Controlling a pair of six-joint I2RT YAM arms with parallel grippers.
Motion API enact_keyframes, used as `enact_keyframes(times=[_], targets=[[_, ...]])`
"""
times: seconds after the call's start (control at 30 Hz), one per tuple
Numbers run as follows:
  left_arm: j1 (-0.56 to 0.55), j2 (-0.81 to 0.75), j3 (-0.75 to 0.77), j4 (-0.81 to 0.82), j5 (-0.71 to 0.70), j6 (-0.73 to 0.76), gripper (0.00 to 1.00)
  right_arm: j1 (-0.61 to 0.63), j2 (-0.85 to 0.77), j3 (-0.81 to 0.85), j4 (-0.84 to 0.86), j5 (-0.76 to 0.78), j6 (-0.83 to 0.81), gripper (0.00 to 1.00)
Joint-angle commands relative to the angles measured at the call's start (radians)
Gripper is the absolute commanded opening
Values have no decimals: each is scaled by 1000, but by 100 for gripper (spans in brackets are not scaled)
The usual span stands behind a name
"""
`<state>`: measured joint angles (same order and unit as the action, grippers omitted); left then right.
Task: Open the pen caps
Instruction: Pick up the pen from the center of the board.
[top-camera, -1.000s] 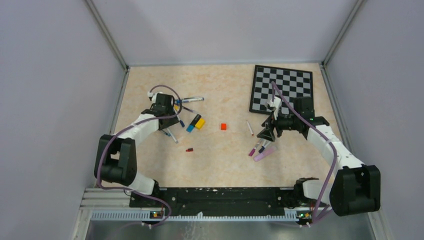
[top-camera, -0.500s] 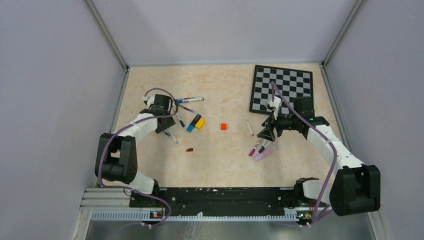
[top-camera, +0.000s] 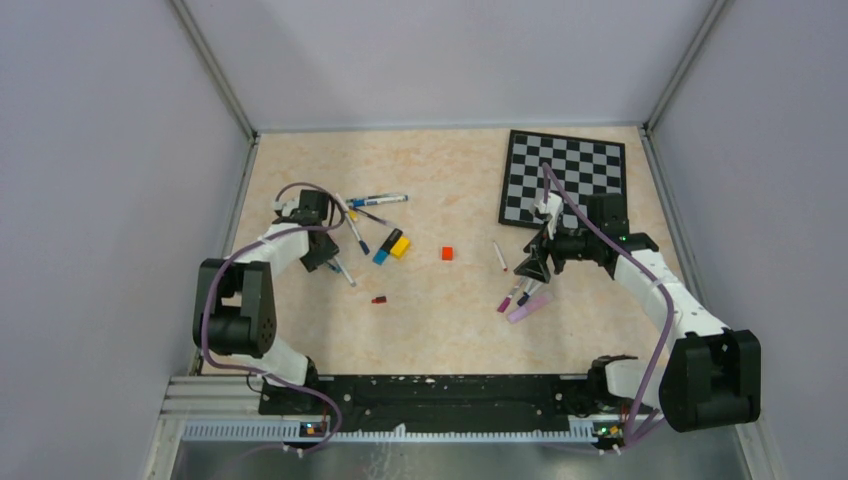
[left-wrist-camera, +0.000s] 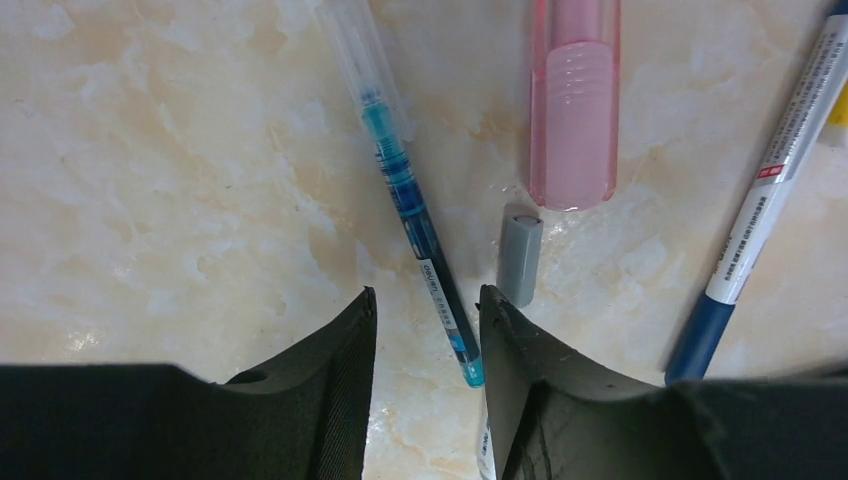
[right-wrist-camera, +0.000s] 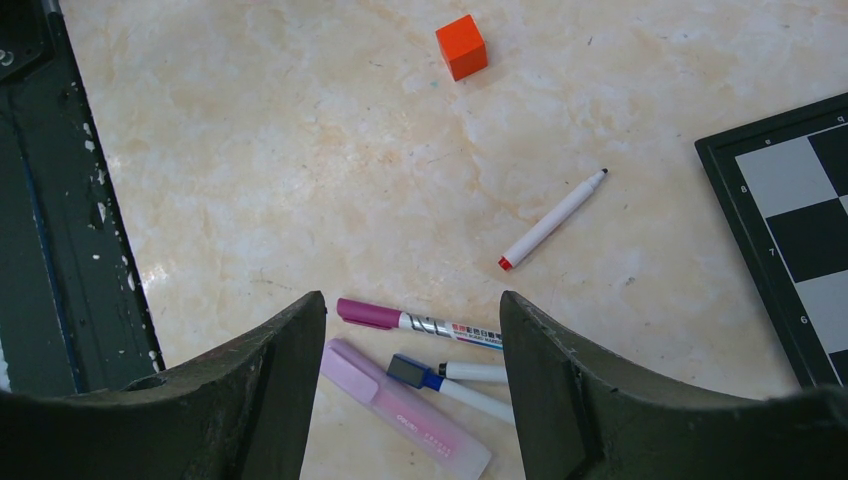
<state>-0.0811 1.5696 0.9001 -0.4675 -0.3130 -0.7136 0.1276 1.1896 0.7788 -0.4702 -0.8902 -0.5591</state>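
Chessboard (top-camera: 565, 180) lies flat at the bench's (top-camera: 450, 180) far right corner. Orange cube (top-camera: 447, 254) sits mid-bench, well apart.

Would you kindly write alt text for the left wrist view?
The left claw, jaws apart, points down at a beige marbled table, straddling the end of a thin blue-ink pen. A small grey cap lies beside the claw, near a translucent pink highlighter; a white-and-blue marker runs along the right edge.

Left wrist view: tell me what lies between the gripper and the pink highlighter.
A grey cap lies there, just ahead of the left gripper and short of the pink highlighter's end; the left wrist view shows it.
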Motion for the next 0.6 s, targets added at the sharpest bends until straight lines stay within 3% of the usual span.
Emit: enact_keyframes(times=[0.0,0.57], targets=[[9,15,30,-19,2,-20,44,-7,6,0,35,-10,-25,63],[21,69,27,-48,2,-26,28,-7,-2,5,26,-11,-32,63]])
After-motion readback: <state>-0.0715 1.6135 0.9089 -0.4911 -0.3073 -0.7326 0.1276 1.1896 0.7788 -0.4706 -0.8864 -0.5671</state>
